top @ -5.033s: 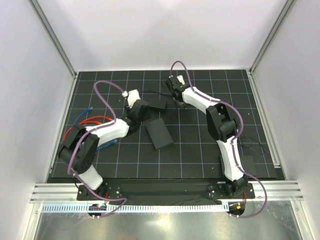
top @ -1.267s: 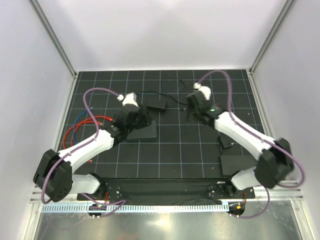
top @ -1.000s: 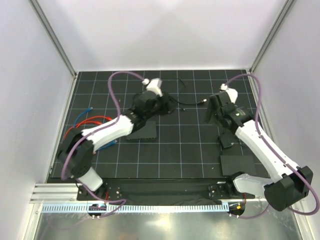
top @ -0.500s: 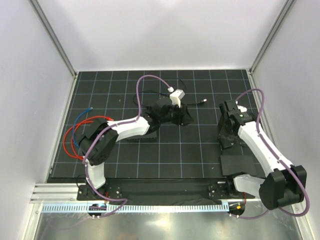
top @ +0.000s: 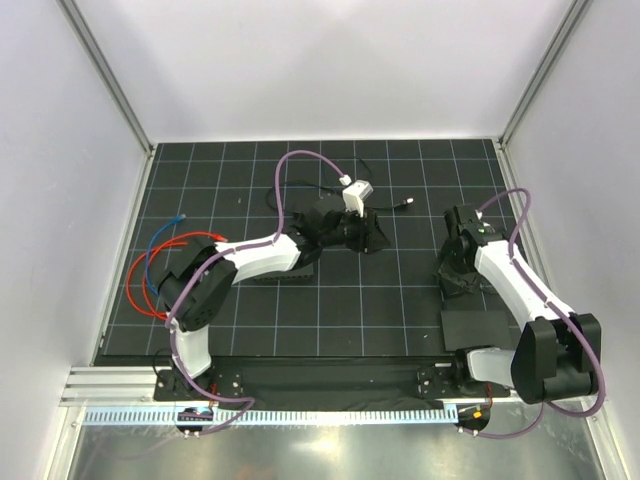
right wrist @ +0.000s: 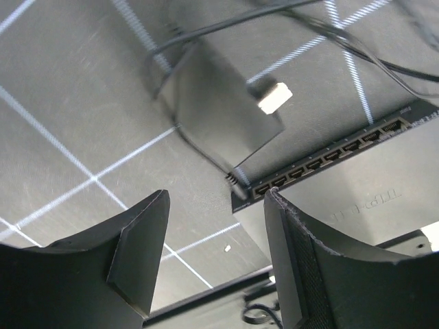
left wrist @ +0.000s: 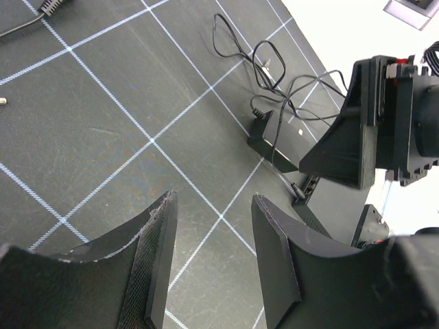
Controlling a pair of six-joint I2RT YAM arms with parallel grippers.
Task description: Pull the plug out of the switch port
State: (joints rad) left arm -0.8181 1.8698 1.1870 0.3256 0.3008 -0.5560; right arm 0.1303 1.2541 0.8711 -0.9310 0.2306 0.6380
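The switch is a flat matte-black box with a row of sockets along its edge, lying near the front right of the mat. A small black plug sits in the port at its corner. The plug's thin cord runs to a black power brick. My right gripper hangs open just above the mat beside that corner, with nothing between its fingers. My left gripper is open and empty over the middle of the mat, facing the brick and the right gripper.
A thin black square plate lies under the left forearm. Red and blue cables curl at the left edge. A loose black cord with a pale tip lies at the back centre. Cage posts and white walls ring the mat.
The left arm has swung right, from the back left to the middle of the mat. The right gripper has come back and down over the power brick, its jaws a little wider.
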